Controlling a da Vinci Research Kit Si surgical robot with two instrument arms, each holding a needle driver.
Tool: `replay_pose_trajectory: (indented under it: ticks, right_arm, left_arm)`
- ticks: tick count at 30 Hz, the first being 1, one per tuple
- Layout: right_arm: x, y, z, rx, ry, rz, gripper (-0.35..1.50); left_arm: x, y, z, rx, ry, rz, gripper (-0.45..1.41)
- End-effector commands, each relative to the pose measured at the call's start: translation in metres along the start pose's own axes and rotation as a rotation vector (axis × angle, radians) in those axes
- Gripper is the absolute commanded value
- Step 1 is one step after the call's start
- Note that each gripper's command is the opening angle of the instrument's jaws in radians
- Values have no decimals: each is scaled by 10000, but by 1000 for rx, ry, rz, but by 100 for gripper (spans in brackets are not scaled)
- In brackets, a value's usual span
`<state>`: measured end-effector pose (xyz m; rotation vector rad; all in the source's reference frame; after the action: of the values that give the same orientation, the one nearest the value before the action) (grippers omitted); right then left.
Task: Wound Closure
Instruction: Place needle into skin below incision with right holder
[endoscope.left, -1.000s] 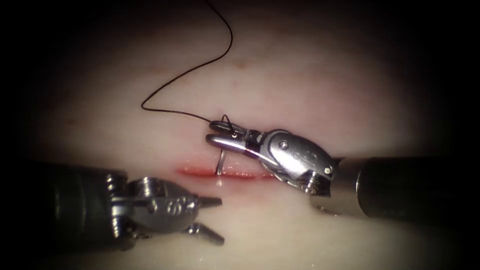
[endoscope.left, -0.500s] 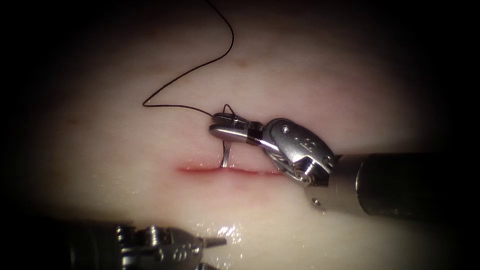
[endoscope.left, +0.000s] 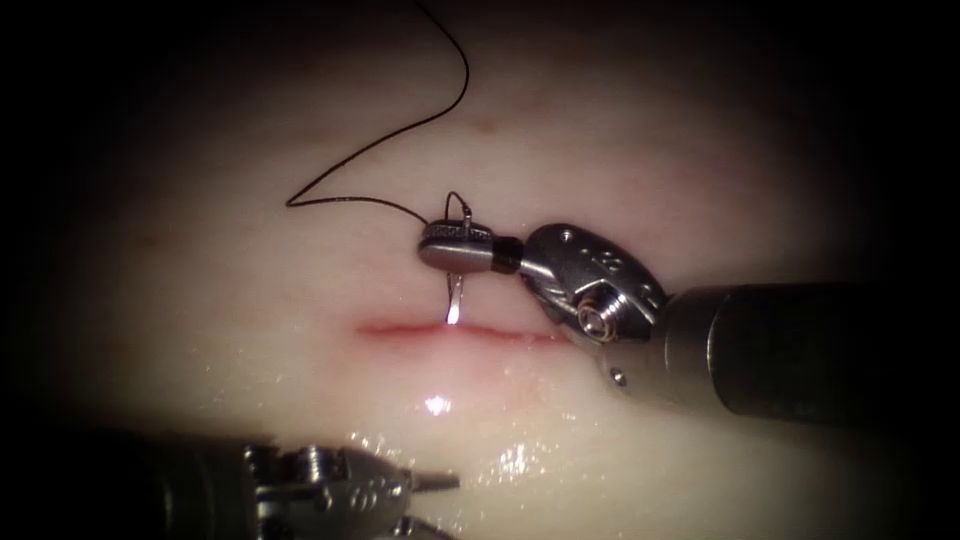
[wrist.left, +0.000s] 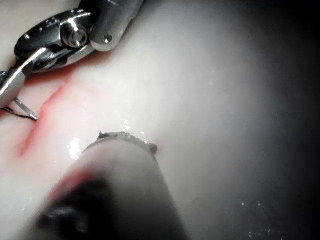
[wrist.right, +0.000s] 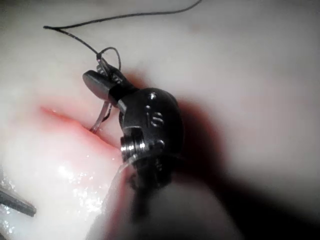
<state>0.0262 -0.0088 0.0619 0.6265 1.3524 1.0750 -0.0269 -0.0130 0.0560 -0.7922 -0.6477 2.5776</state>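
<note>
The tissue (endoscope.left: 620, 150) carries a horizontal cut (endoscope.left: 460, 332) edged with red fluid (wrist.right: 65, 120), and wet glints lie on the near surface. The right tool (endoscope.left: 455, 245) reaches in from the right, on the far side of the cut; its fingers (endoscope.left: 460, 256) are clamped on the needle (endoscope.left: 455, 298) near its thread end. The needle hangs below the fingers with its tip at the cut's far lip, around mid-length; whether it has entered the tissue cannot be told. The thread (endoscope.left: 400, 130) makes a small loop above the fingers, runs left across the far tissue, then bends sharply and sweeps up and away. The left tool (endoscope.left: 425, 495) sits near and left, well apart from the cut, its fingers parted and holding nothing. Nothing stands between needle and cut.
</note>
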Motion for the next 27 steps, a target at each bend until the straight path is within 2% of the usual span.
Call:
replay_pose_trajectory:
  ticks: [1,17,24,27]
  right_arm:
    - [-3,2,8,2,0,6,-35]
    - [9,9,9,5,-2,25,-35]
    - [8,7,10,78,-59,22,-35]
    - [6,5,11,124,-81,73,-35]
  left_arm:
    - [-2,0,10,-1,-4,-2,20]
    - [-33,-7,34,-46,-24,-30,19]
    - [-34,-7,32,-48,-24,-28,19]
    - [-35,-7,32,-48,-24,-27,19]
